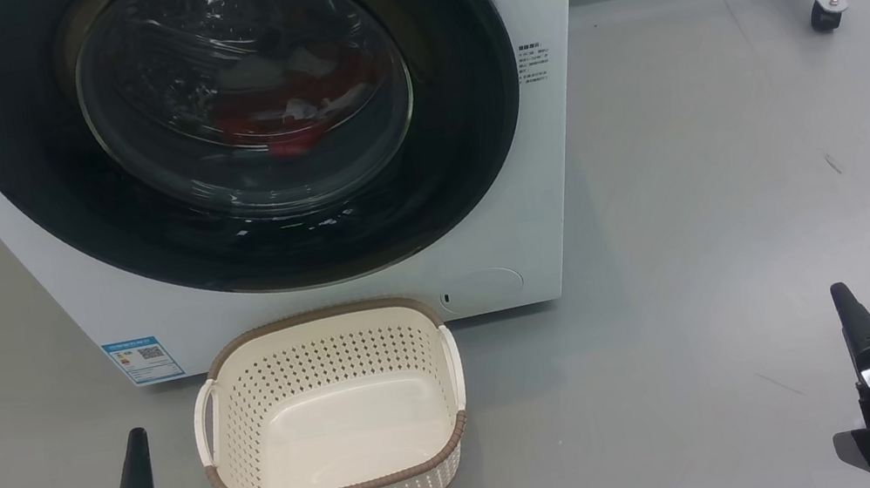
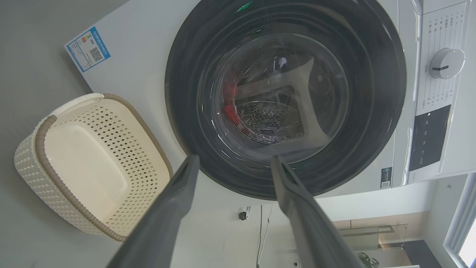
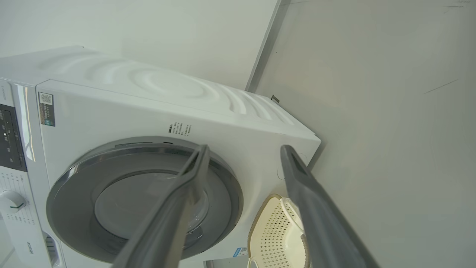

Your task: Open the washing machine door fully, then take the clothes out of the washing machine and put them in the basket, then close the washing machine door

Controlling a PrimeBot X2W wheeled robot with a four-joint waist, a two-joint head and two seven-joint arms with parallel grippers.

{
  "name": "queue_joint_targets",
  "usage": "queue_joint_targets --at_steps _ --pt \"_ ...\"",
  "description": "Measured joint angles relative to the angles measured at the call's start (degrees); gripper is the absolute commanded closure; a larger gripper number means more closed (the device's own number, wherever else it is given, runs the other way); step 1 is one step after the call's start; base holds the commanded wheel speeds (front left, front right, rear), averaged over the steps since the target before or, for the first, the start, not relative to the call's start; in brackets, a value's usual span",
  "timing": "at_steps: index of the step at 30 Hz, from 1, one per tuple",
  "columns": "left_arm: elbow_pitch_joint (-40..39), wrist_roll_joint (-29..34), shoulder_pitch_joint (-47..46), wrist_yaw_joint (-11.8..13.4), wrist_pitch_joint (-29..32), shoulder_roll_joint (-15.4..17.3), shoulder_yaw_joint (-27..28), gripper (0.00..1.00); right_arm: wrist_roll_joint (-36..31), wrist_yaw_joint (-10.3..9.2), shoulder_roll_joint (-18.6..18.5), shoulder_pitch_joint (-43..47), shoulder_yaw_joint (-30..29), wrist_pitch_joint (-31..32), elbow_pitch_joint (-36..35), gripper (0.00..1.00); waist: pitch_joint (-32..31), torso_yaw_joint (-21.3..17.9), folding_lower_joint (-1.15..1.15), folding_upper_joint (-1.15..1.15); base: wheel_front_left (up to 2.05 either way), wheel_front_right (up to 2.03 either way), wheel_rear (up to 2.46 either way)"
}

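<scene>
Ahead of both pairs of fingers, the washing machine (image 1: 555,171) stands on the grey floor (image 1: 710,251) with the washing machine door (image 1: 260,255) slightly ajar, just off its front. The clothes (image 1: 287,127) therefore lie out of reach, a red and white heap behind the glass, low in the drum. The basket (image 1: 314,315) sits empty on the floor just below the door, between the two pairs of fingers and nearer the left pair. It is probably placed there so a garment pulled from the drum has only a short way to go. The left gripper (image 2: 235,159) has its fingers spread wide with nothing between them, and they point toward the lower rim of the door. The right gripper (image 3: 245,149) is equally wide and empty, aimed at the machine's front from well apart. Both seem parked low and ready, since the first step, opening the door, is not yet done. I cannot tell from these views where the door's handle or catch is.
</scene>
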Motion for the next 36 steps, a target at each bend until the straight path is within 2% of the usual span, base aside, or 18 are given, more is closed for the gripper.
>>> queue_joint_targets --at_steps 13,24,36 --pt "-0.73 13.78 -0.81 -0.01 -2.56 2.98 -3.72 0.00 -12.00 -0.10 -2.27 -1.66 4.19 -2.70 0.01 0.00 0.10 -0.04 0.00 0.00 0.00 0.00 0.00" --pt "-2.12 26.41 -2.25 0.99 -4.81 3.98 -5.98 0.00 -24.93 -1.91 -4.58 -2.86 8.69 -4.92 -0.01 0.00 0.23 -0.05 0.00 0.00 0.00 0.00 0.00" --pt "-2.40 39.38 -2.25 2.58 -6.80 4.74 -9.20 0.00 -35.10 -3.67 -4.65 -3.00 11.87 -7.20 -0.02 0.00 0.25 -0.05 0.00 0.00 0.00 0.00 0.00"
